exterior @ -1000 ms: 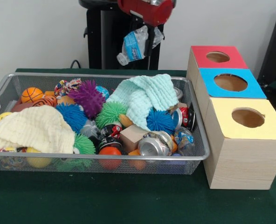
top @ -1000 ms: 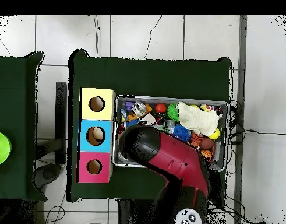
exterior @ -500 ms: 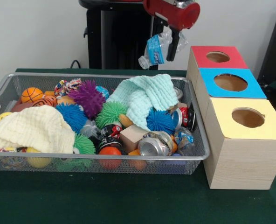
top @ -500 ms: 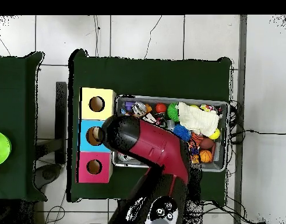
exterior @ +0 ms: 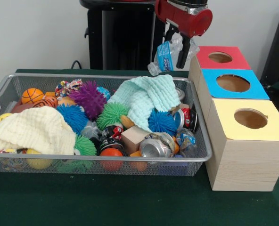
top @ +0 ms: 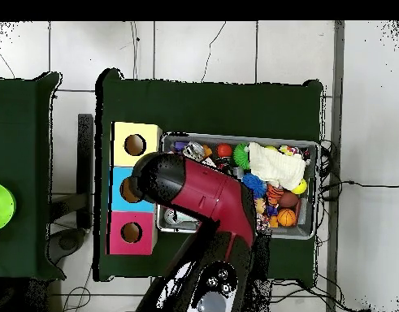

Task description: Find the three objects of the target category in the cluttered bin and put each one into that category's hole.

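Note:
My gripper hangs from the red arm and is shut on a clear plastic bottle with a blue label. It holds the bottle tilted, cap down, in the air over the far right corner of the wire mesh bin, just left of the boxes. The blue-topped box's hole lies to its right and nearer the camera. In the overhead view the arm's end covers the gripper, the bottle and the right part of the blue top. Another clear crumpled plastic item lies in the bin's front right corner.
The red-topped box and the yellow-topped box flank the blue one. The bin holds spiky balls, metal cans, a mint cloth, a cream cloth and a wooden block. The black pedestal stands behind.
The arm has carried the bottle from above the bin's far middle toward the boxes. In the overhead view its end now partly covers the blue box's hole.

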`<move>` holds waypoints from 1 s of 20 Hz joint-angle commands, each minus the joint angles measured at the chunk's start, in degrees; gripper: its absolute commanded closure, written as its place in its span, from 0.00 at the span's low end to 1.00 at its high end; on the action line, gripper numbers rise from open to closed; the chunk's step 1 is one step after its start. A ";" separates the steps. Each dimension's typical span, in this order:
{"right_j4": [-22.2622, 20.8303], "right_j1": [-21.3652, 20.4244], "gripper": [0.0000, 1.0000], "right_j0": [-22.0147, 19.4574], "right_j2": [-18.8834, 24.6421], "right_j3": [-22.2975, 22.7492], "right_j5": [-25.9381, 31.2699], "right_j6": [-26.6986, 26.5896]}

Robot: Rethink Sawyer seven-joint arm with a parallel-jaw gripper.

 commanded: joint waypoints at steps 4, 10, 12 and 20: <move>2.55 3.72 1.00 -0.49 2.12 -3.14 4.32 15.80; 3.16 3.65 1.00 0.57 1.68 -4.56 6.14 17.17; 3.38 3.92 1.00 1.03 1.24 -6.51 8.19 18.41; 4.43 4.69 1.00 4.20 -1.82 -11.92 15.43 23.99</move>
